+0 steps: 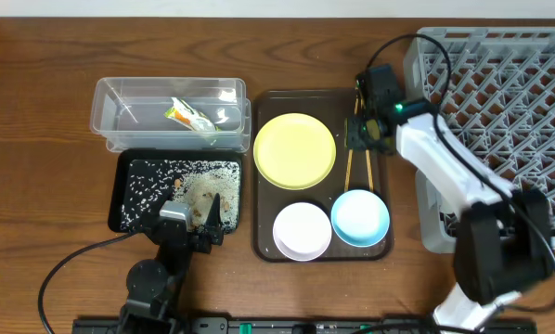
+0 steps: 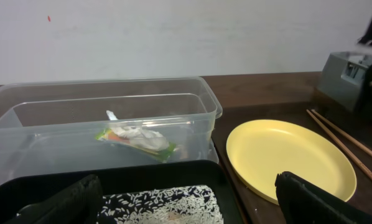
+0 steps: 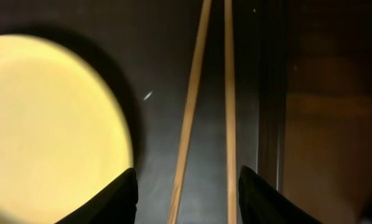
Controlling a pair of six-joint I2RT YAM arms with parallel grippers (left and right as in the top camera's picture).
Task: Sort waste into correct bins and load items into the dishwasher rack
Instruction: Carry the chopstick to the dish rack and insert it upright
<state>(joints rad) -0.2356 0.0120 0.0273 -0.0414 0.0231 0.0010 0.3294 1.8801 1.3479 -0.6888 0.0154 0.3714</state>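
Right hand (image 3: 186, 193) hung over the chopsticks (image 3: 190, 112), fingers apart, one each side: set up for a pinch, nothing gripped. Chopsticks lay on the brown tray (image 1: 263, 209) beside the yellow plate (image 1: 295, 150). Left hand (image 2: 192, 196), fingers also spread, hovered over the rice (image 1: 166, 176) in the black tray (image 1: 129, 167). Wrapper (image 1: 189, 116) sat in the clear tub (image 1: 110, 93).

No legible text, label, brand, number or sign appears in any view. The wrapper (image 2: 139, 140) in the tub (image 2: 208, 102) carries green-and-orange print; it is too small and crumpled to be read.
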